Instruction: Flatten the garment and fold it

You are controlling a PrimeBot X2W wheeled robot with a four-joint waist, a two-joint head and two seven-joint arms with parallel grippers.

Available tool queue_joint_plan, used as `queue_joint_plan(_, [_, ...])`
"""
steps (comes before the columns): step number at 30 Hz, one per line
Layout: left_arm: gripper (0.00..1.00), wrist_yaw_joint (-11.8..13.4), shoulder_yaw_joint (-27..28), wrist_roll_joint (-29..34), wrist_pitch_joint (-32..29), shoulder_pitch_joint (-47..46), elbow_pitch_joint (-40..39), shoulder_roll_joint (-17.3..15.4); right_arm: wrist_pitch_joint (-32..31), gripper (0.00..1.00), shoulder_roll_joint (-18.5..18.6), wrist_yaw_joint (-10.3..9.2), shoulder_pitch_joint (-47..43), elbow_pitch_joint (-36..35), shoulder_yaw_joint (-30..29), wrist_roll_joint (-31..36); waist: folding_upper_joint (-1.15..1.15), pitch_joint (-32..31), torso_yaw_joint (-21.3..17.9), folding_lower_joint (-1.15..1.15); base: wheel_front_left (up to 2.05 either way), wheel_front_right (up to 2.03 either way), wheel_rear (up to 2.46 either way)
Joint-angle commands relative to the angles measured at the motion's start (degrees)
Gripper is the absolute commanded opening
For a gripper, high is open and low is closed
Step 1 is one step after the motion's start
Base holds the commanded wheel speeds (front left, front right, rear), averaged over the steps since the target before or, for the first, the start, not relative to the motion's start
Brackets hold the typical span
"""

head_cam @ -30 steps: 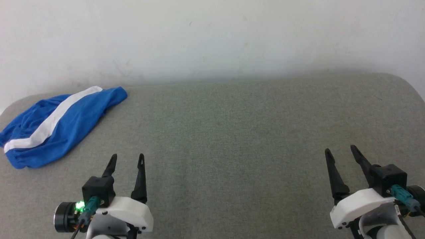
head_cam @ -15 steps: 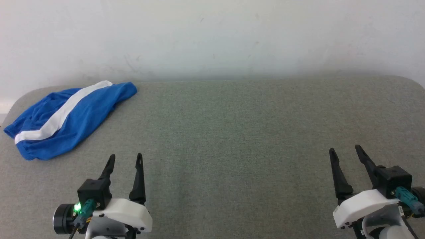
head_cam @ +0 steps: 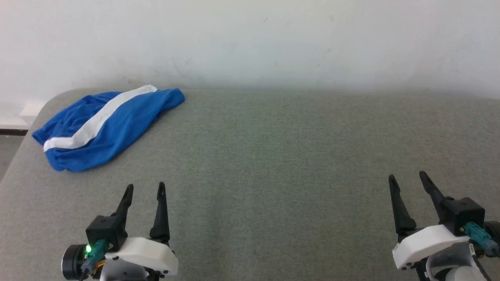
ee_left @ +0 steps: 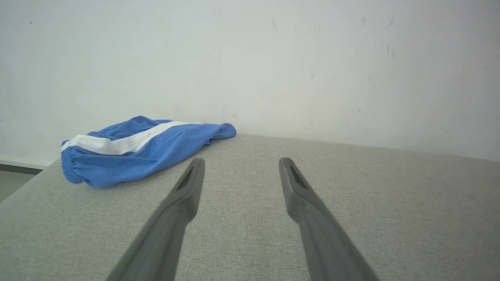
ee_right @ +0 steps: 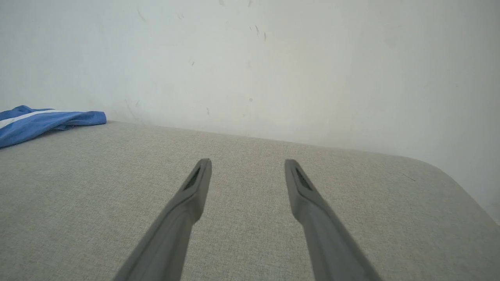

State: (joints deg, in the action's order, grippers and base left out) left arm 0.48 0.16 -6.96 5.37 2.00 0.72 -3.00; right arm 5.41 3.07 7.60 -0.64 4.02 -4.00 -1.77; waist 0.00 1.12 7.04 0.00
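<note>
Fingers (head_cam: 160,210) on both sides are spread wide with nothing in them. Left to right: the shorts (head_cam: 125,125) sit crumpled in the far left corner of the tabletop (head_cam: 273,156). Left gripper (head_cam: 145,185) hovers at the near edge, fairly close to them; right gripper (head_cam: 407,175) is well apart by the near right corner. Guess they're open because nothing's grabbed yet, and the shorts want dragging to the middle first.
</note>
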Motion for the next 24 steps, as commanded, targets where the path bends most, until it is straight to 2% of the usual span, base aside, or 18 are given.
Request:
queue_joint_plan(1, [1.0,-0.2,0.21,-0.58,0.7,0.58,0.08,0.05,0.67,1.0,-0.08,-0.04,-0.26,0.24,-0.16,0.47,0.0,0.08,1.16,0.0,0.0,0.0,0.0])
queue_joint_plan(24, [1.0,-0.14,-0.09,-4.19,3.45,2.13,0.93,0.08,3.42,1.0,-0.11,-0.06,-0.41,2.97,0.91,2.12,0.0,0.29,11.51,0.0,0.0,0.0,0.0])
